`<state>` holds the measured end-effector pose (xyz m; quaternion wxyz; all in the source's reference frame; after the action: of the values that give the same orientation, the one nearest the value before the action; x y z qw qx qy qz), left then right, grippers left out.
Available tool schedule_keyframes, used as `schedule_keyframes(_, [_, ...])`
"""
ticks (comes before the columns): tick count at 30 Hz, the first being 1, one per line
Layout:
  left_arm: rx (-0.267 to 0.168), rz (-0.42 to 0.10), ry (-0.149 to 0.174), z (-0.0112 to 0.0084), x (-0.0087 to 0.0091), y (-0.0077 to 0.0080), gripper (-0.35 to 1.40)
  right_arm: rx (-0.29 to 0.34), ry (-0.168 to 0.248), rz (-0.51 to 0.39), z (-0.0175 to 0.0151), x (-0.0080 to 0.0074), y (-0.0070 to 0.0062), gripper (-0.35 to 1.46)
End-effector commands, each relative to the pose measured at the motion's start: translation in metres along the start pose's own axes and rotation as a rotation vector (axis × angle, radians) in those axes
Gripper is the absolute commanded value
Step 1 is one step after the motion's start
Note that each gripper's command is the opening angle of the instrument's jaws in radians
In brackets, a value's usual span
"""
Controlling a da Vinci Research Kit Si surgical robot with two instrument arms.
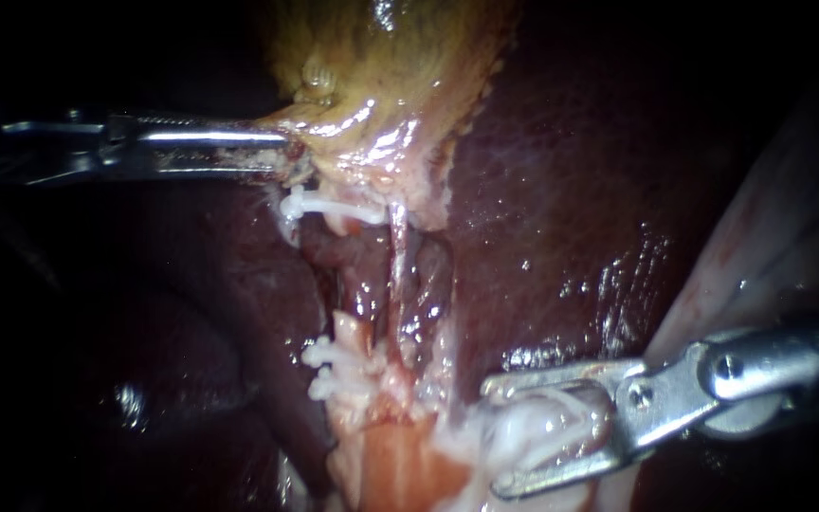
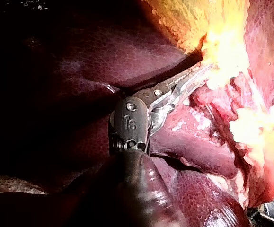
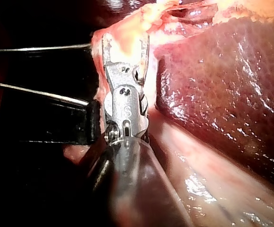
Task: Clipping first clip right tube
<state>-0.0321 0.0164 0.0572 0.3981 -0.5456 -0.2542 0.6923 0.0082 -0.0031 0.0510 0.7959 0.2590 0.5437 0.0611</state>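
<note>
Base: dark maroon, wet liver (image 1: 571, 190), everything lies on it.

Left instrument (image 1: 286, 152): slim steel shaft in from the left. Its pincer is clamped on the lower rim of the yellow-green, glistening gallbladder (image 1: 391, 76), and that rim is drawn out to a point. Left wrist view agrees: left instrument (image 2: 204, 72) has both jaws closed on yellow tissue at the gallbladder (image 2: 212, 23) edge.

Right instrument (image 1: 495, 436): steel shaft in from the lower right, pincer spread wide. A lump of pale whitish tissue (image 1: 547, 422) sits in the gap. I can't confirm a squeeze from both sides, so it reads as not closed. Right wrist view matches: right instrument (image 3: 126, 40) has two straight jaws apart and parallel, with pale whitish tissue (image 3: 127, 49) between them.

Task's thing: a thin pinkish tube (image 1: 397, 275) runs straight down from the gallbladder's underside to a ragged pink-white mound (image 1: 372, 379), stretched over a dark red pocket in the liver. A white plastic clip lies sideways just under the left pincer. I can't tell for sure which is the right tube. The thin tube's lower end is near the right pincer's upper jaw tip but apart from it.

A pale pink-white tissue sheet (image 1: 789, 218) lies along the liver's right edge, above the right shaft.
</note>
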Motion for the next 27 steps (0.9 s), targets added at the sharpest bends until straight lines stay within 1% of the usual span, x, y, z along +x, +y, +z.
schedule_keyframes(1, [-0.001, 0.000, 0.000, -0.0002, 0.0001, 0.0001, -0.35, 0.001, 0.000, 0.000, 0.0000, 0.0000, 0.0000, 0.49])
schedule_keyframes(3, [-0.004, -0.003, -0.001, -0.0007, 0.0006, 0.0003, -0.35, 0.000, 0.000, 0.000, 0.0001, 0.0000, 0.0000, 0.49])
schedule_keyframes(4, [-0.011, -0.006, -0.004, -0.0012, 0.0010, 0.0005, -0.35, 0.000, 0.000, 0.000, 0.0001, 0.0000, 0.0001, 0.49])
schedule_keyframes(6, [-0.003, -0.013, -0.005, -0.0025, 0.0023, 0.0008, -0.35, 0.000, 0.000, 0.000, 0.0001, 0.0000, 0.0001, 0.49])
schedule_keyframes(8, [0.005, -0.027, 0.009, -0.0040, 0.0036, 0.0010, -0.35, 0.000, 0.000, 0.000, 0.0001, 0.0000, 0.0001, 0.49])
schedule_keyframes(11, [0.012, -0.018, 0.035, -0.0069, 0.0057, 0.0011, -0.35, 0.000, 0.000, 0.000, 0.0001, 0.0000, 0.0001, 0.49])
schedule_keyframes(14, [0.026, -0.022, 0.056, -0.0092, 0.0069, 0.0011, -0.35, 0.000, 0.000, 0.000, 0.0001, 0.0000, 0.0001, 0.49])
schedule_keyframes(16, [0.031, -0.024, 0.056, -0.0102, 0.0071, 0.0010, -0.35, 0.000, 0.000, 0.000, 0.0001, 0.0000, 0.0001, 0.49])
schedule_keyframes(19, [0.033, -0.025, 0.057, -0.0106, 0.0070, 0.0009, -0.35, -0.001, 0.000, 0.001, 0.0002, 0.0000, 0.0002, 0.49])
schedule_keyframes(22, [0.034, -0.025, 0.057, -0.0106, 0.0070, 0.0010, -0.35, -0.004, -0.003, 0.002, 0.0004, 0.0001, 0.0004, 0.50])
schedule_keyframes(25, [0.034, -0.025, 0.060, -0.0106, 0.0070, 0.0012, -0.35, 0.016, -0.004, 0.005, 0.0011, 0.0004, 0.0009, 0.50])
schedule_keyframes(27, [0.035, -0.019, 0.060, -0.0106, 0.0070, 0.0013, -0.35, 0.036, -0.006, 0.008, 0.0018, 0.0007, 0.0015, 0.50])
